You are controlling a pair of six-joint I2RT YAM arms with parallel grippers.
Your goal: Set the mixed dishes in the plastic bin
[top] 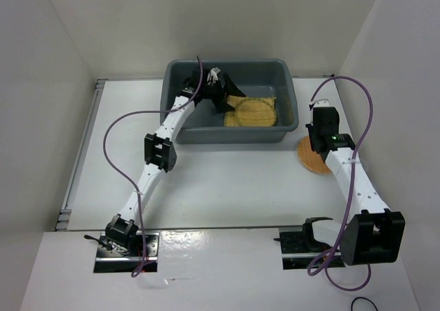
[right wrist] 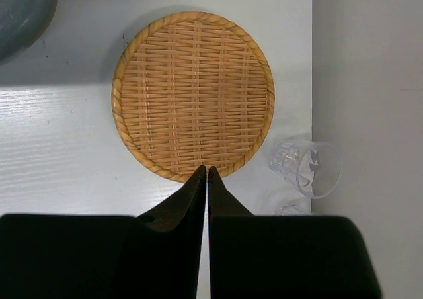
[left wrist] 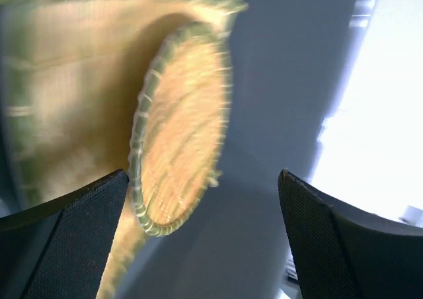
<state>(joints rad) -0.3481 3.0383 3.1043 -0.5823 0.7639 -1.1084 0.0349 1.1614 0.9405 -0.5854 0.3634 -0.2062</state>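
From above: found the bin at the far side of the bench. Counted two dishes inside it: the mat flat on the floor in the right half, the yellow disc on top of it. Saw nothing else in there but the left fingers, reaching in over the rim just beside the mat's left edge. Spotted the orange disc outside, flat on the bench near the bin's front right corner, partly under the right arm. Judged the task half done at most, with the orange disc and the clear glasses yet to lift and drop in.

From the left wrist: blurred. Made out the yellow disc resting on the mat, with grey bin wall beyond. Found the fingers wide apart and holding nothing.

From the right wrist: looked straight down on the orange disc, whole and flat on the bench. Found the right fingers pressed together and empty, tips over the disc's near rim; could not tell whether touching. Noted a clear glass just beside the disc on the right, and a corner of the bin at upper left, apart from the disc. Judged an opening necessary before any grip on that rim.
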